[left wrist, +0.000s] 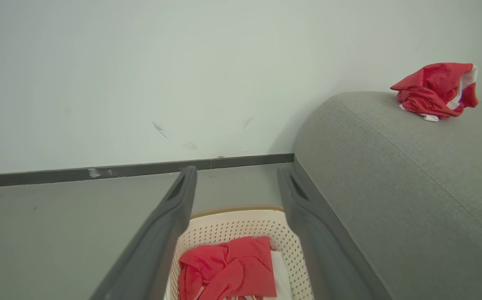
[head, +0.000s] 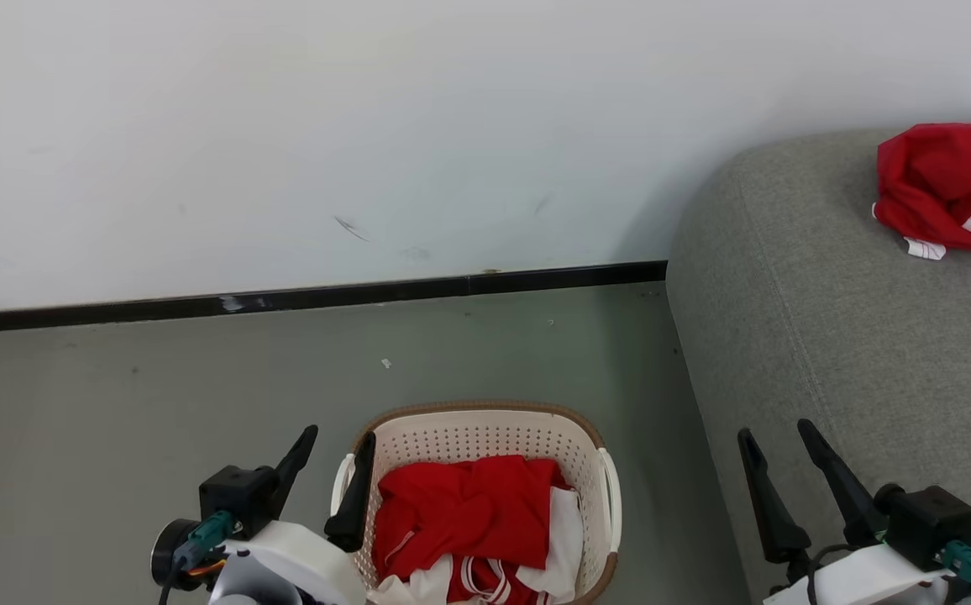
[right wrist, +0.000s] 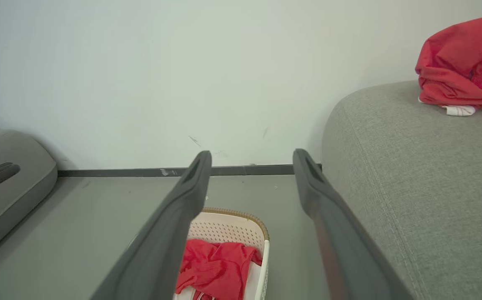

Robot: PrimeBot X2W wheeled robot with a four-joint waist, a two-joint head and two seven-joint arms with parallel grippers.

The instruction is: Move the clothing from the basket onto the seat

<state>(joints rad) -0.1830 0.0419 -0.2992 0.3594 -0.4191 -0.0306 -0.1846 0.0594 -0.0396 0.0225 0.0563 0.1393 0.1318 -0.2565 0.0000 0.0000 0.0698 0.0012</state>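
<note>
1. Red-and-white clothing (head: 469,512) lies crumpled in the basket (head: 485,413) on the grey floor (head: 116,437). The heap shows no clear long axis.
2. Another red garment (head: 947,185) sits bunched on the sofa (head: 855,353), well apart from the basket.
3. The sofa's rounded side stands near the basket's right. A white wall (head: 368,126) and dark skirting board (head: 301,296) run behind.
4. The left gripper (head: 339,434) hangs at the basket's left rim and the right gripper (head: 774,428) at the sofa's edge. Both have fingers spread and grip nothing.
</note>
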